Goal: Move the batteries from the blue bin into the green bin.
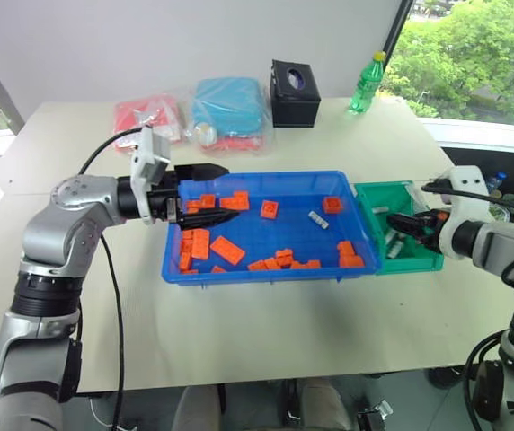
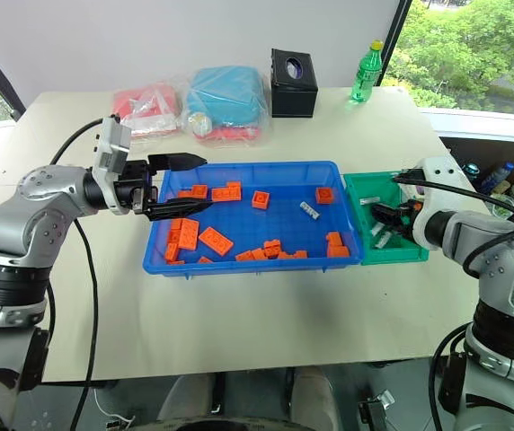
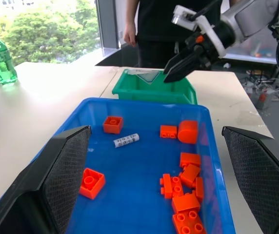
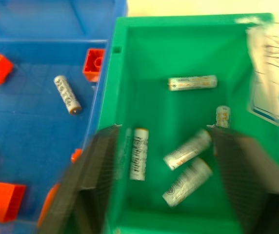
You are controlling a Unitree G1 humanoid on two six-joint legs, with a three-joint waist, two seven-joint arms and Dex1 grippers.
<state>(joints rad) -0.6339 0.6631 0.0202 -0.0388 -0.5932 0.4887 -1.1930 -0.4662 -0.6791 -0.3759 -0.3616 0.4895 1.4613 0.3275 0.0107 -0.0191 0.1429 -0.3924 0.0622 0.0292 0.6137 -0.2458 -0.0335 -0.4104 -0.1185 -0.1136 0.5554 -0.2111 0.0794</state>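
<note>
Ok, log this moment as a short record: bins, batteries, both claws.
blue bin: holds orange bricks and one battery
green bin: touching the blue bin's right end; five batteries lying inside
left claw: open, over the blue bin's left end, holding nothing
right claw: open, above the green bin, holding nothing
left to do: one battery to move
</note>
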